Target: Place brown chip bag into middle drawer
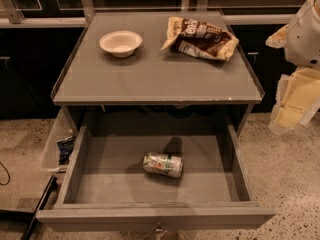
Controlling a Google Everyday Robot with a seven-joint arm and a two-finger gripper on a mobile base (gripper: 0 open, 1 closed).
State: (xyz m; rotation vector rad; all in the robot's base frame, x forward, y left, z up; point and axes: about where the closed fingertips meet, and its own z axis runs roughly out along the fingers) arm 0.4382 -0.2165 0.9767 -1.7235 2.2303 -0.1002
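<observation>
The brown chip bag (202, 38) lies flat on the grey cabinet top (150, 79), up at about 1 o'clock, near the back edge. It is crinkled and rests a bit crooked. A white bowl (120, 43) sits at about 11 o'clock on the same top, apart from the bag. Below, at 6 o'clock, the middle drawer (150, 215) stands wide open, so there is room to drop something in from above. A small green-and-white can (163, 164) lies on its side in the middle of the drawer floor. The bag is wider than the can, so it will likely go down beside it or partly on it. The robot's claw (294, 100) hangs off at 3 o'clock, out past the cabinet's right side and away from the bag. It holds nothing. The claw is wide open. The bag is not yet picked up, so reaching over to it looks like the next job.
</observation>
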